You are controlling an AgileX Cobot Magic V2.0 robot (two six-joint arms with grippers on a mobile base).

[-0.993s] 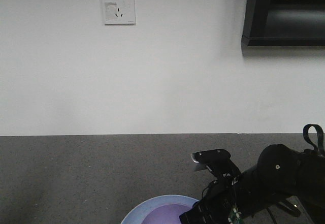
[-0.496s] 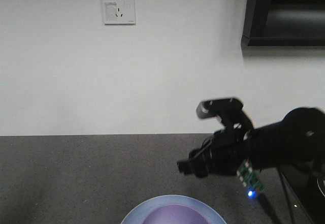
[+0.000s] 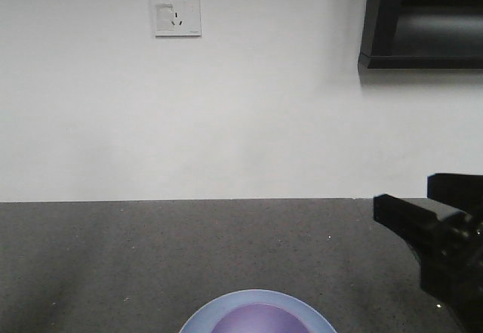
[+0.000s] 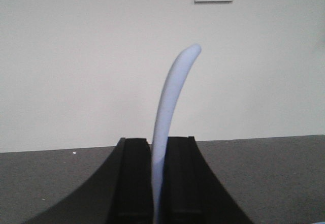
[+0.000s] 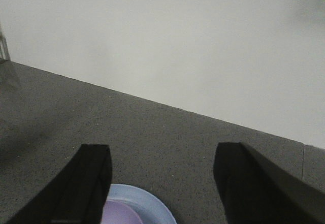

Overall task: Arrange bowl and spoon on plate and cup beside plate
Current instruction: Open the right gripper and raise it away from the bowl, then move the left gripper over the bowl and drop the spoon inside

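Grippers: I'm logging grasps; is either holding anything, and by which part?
The left gripper is shut on the spoon around its middle; the upper part curves upward. The right gripper is open, holding nothing.

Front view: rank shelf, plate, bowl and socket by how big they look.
1. Shelf, though cropped.
2. Plate, cropped at the bottom edge.
3. Bowl and socket: unsure; the bowl is wider but mostly cut off, and nearer the camera.
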